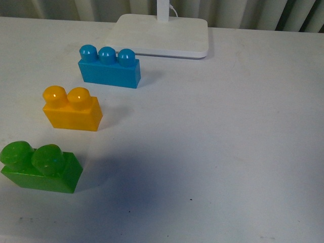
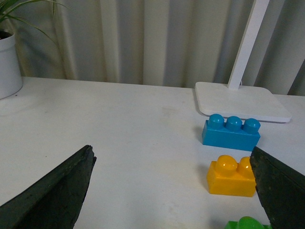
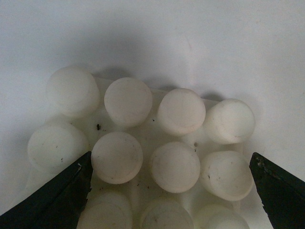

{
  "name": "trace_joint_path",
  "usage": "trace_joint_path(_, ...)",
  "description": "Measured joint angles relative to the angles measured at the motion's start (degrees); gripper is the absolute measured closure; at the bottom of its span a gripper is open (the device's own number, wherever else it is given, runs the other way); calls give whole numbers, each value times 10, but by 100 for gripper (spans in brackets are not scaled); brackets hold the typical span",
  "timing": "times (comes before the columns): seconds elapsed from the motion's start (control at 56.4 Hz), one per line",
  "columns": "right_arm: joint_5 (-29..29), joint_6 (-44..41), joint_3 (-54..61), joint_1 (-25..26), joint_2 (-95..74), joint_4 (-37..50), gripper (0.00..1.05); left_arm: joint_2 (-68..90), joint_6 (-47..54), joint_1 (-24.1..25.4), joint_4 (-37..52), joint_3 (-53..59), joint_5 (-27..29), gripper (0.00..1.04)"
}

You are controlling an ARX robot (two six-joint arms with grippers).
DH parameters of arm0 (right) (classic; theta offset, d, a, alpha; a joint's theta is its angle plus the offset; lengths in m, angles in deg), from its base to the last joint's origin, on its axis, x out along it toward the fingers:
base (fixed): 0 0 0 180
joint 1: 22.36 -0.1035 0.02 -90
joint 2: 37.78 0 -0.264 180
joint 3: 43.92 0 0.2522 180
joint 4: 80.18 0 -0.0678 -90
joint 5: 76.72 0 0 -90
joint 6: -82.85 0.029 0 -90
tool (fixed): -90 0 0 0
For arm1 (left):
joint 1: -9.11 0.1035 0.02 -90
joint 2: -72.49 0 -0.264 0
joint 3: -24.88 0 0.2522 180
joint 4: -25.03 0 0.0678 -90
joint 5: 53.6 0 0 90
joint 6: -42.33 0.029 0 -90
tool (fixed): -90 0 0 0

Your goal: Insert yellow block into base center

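Observation:
The yellow block (image 1: 72,109) stands upright on the white table at the left, between a blue brick and a green one; neither gripper shows in the front view. In the left wrist view the yellow block (image 2: 232,177) lies just inside one black finger (image 2: 279,191) of my open left gripper (image 2: 171,191), untouched. The base (image 3: 147,143), a white plate with round studs, fills the right wrist view directly under my open right gripper (image 3: 171,191), whose jaws stand wide with nothing between them. The base is out of the front view.
A blue three-stud brick (image 1: 109,67) sits behind the yellow block, and a green two-stud brick (image 1: 40,167) sits near the front left edge. A white lamp stand (image 1: 161,34) with pole is at the back. A potted plant (image 2: 9,62) stands far off.

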Motion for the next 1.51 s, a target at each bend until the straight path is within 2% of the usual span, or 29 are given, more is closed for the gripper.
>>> trace_joint_path(0.177, -20, 0, -7, -7, -2, -32, 9, 0, 0, 0, 0, 0, 0, 6)
trace_joint_path(0.337, -23, 12, 6, -36, 14, -47, 9, 0, 0, 0, 0, 0, 0, 6)
trace_joint_path(0.691, -26, 121, 52, -167, 64, -73, 8, 0, 0, 0, 0, 0, 0, 6)
trace_joint_path(1.028, 6, 223, 65, -327, 72, -59, 8, 0, 0, 0, 0, 0, 0, 6)
trace_joint_path(1.223, 49, 305, 28, -435, 29, -40, 8, 0, 0, 0, 0, 0, 0, 6)
trace_joint_path(1.506, 63, 379, -22, -515, -11, -42, 8, 0, 0, 0, 0, 0, 0, 6)
